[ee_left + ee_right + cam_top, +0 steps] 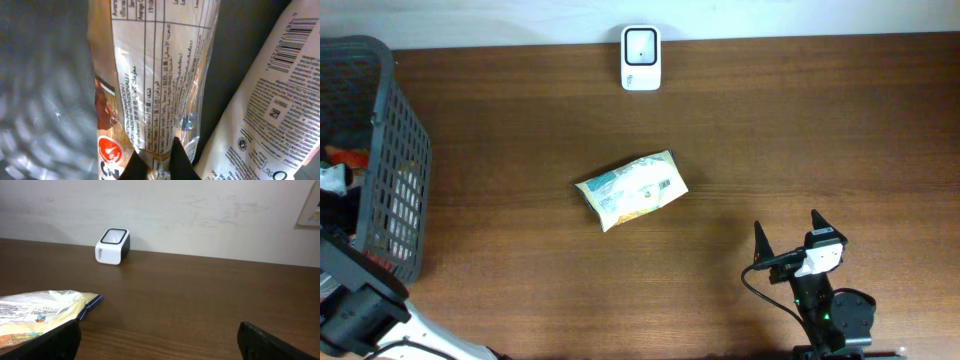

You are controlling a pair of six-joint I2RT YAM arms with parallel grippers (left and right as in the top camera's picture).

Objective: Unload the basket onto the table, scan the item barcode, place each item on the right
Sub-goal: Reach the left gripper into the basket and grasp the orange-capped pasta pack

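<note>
My left gripper [159,162] is pinched together on the bottom edge of the clear-wrapped packet [155,75], apparently down in the basket [390,160]. A white pouch [270,110] with a barcode [294,46] lies just beside it. The packet's table of small print runs in several scripts, too fine for me to read, above a red round logo [109,151]. My right gripper [787,222] stands wide apart, well away from the scanner [641,57] and near the yellow packet [632,190].
</note>
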